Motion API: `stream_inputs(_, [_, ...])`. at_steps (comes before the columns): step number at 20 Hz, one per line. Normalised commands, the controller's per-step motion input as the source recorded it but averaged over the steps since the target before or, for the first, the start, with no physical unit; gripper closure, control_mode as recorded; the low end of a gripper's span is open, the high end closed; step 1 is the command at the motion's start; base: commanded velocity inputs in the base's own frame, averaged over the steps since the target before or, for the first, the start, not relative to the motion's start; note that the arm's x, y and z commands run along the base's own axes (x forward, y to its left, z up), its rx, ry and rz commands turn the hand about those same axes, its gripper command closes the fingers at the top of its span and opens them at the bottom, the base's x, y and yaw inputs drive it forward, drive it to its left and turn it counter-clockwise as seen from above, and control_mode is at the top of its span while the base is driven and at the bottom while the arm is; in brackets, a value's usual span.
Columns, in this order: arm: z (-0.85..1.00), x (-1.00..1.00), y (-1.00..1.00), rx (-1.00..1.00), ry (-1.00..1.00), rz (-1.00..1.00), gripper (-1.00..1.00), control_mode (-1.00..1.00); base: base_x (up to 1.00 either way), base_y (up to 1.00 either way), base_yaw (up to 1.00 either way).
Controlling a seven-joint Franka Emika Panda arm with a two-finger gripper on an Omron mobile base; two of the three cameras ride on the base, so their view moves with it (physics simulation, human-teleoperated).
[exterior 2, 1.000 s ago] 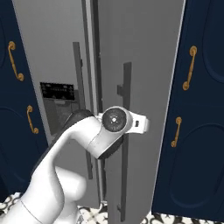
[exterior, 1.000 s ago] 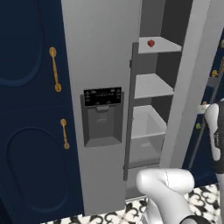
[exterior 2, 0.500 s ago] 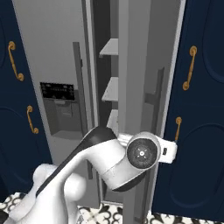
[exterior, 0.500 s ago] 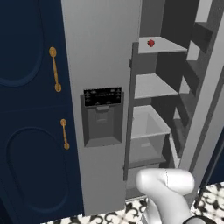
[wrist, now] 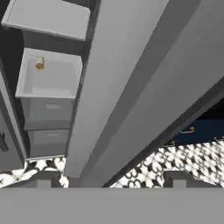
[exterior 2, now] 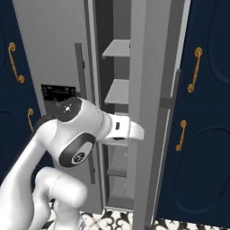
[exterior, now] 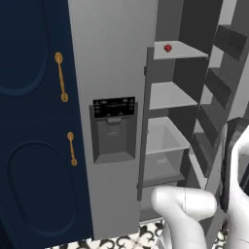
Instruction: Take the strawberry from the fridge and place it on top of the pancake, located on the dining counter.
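Left base view has the strawberry (exterior: 168, 47) sitting alone on the top shelf (exterior: 182, 48) inside the fridge (exterior: 112, 73), close to that shelf's middle. Below it comes a second shelf (exterior: 168, 95), then a pale drawer bin (exterior: 163, 146). The fridge's right door (exterior: 228, 73) stands swung open, its inner racks facing the shelves, while the left door is shut, with the black dispenser panel (exterior: 114, 107) well below and left of the strawberry. Navy cabinets (exterior: 34, 121) with gold handles (exterior: 61, 78) flank the fridge on the left.

Over in the right base view, the arm (exterior 2: 76, 134) reaches toward the open door's edge (exterior 2: 143, 90), its white wrist touching or just short of it; which one is hard to say. In the hand view, the gripper (wrist: 109, 179) shows two dark tips spread apart, nothing between them, the grey door edge (wrist: 127, 87) running across just ahead. A small yellowish thing (wrist: 39, 64) sits in a bin deep in the fridge, too small to name.
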Motion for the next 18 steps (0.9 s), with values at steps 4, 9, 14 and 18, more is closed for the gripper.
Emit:
stream_inputs(4, [0.0,0.84,0.61,-0.48,0.36,-0.07,-1.0,-1.0,0.0,0.0,0.0])
stream_inputs(9, [-0.02,0.92,0.27,-0.51,0.34,-0.06,-1.0,-1.0,0.0,0.0,0.0])
stream_inputs(14, [-0.03,0.85,-0.05,-0.41,0.27,0.0,-1.0,-1.0,0.0,0.0,0.0])
stream_inputs(18, [0.0,0.6,-0.47,-0.14,0.23,0.0,-1.0,-1.0,0.0,0.0,0.0])
